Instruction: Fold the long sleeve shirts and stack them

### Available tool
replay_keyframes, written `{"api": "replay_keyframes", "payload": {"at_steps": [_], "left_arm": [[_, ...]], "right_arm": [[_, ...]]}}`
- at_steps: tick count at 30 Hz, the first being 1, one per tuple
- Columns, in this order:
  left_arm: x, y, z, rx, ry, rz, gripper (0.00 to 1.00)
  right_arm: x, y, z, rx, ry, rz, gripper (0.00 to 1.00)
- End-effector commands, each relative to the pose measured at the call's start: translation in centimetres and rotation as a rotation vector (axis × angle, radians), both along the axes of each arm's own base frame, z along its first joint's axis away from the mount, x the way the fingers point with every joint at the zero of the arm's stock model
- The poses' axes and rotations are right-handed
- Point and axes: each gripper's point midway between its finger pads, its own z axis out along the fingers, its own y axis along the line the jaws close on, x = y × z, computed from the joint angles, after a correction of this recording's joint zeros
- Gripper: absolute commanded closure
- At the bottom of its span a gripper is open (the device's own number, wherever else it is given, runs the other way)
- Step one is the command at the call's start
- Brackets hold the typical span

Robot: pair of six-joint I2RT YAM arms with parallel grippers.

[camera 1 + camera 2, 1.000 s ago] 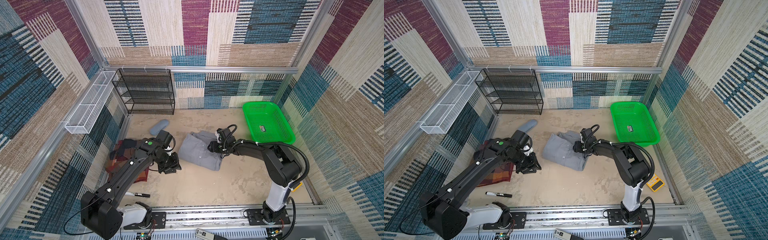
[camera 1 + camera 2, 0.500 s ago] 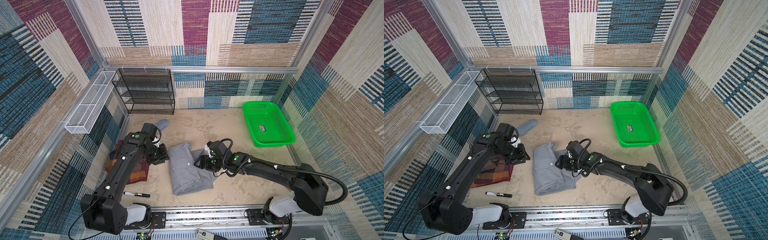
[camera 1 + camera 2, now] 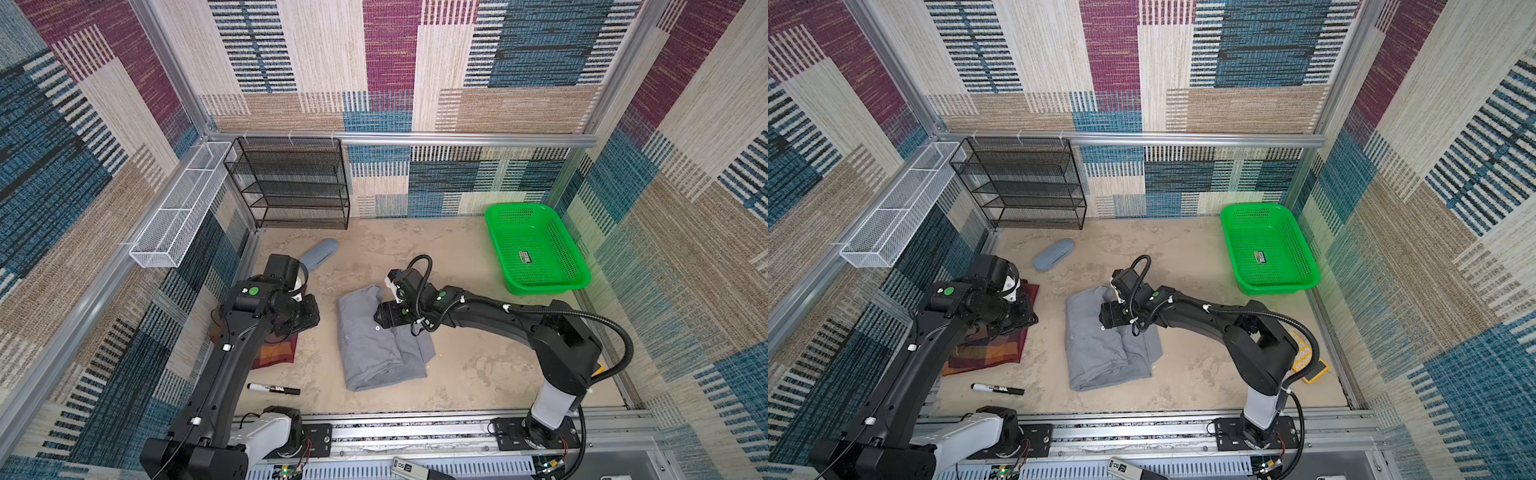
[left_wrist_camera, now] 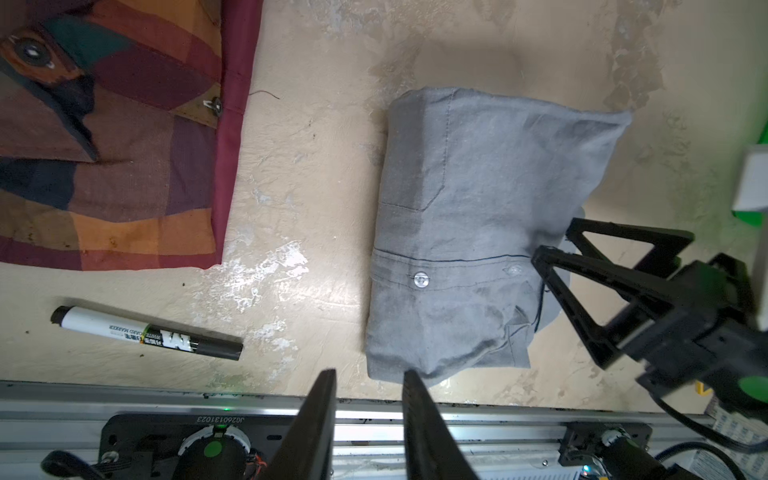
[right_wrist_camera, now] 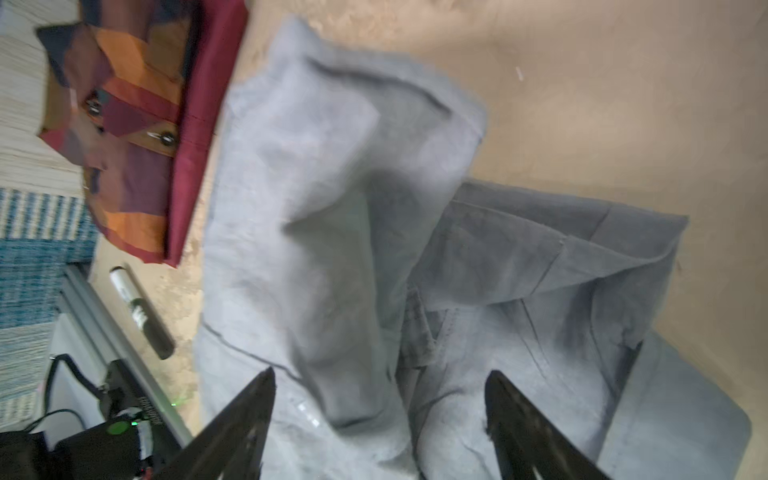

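Shirts: two, apart on the tabletop [image 3: 457, 374], not stacked.
Grey shirt [image 3: 374, 353]: one, folded, mid-tabletop, under the right claw [image 5: 380, 374].
Plaid shirt [image 3: 988, 353]: one, flat by the left wall, partly under the left claw [image 4: 368, 374].
Left claw: slightly parted, empty.
Right claw: spread wide, pinching nothing.
Others: one marker [image 3: 274, 389], one green basket [image 3: 548, 286], one case [image 3: 1054, 253].

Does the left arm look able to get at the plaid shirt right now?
Likely yes. The left pincer hangs open and empty close by the plaid shirt; nothing lies on it, and the grey shirt and marker lie apart from it.
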Motion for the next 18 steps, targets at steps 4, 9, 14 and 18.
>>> {"api": "replay_keyframes", "payload": {"at_steps": [4, 9, 14, 18], "left_arm": [[0.1, 0.2, -1.0, 0.007, 0.017, 0.008, 0.69], [0.3, -0.3, -1.5, -0.023, 0.025, 0.009, 0.70], [0.5, -1.1, -1.9, -0.069, 0.050, 0.003, 0.70], [0.4, -2.3, -2.1, -0.131, 0.078, -0.014, 0.70]], "right_arm": [[-0.7, 3.1, 0.3, 0.154, 0.019, 0.105, 0.33], [-1.9, 3.9, 1.2, 0.238, 0.048, 0.148, 0.66], [-2.9, 2.9, 3.5, 0.280, 0.045, 0.138, 0.98], [-3.8, 0.8, 6.1, 0.298, 0.016, 0.086, 1.00]]}}
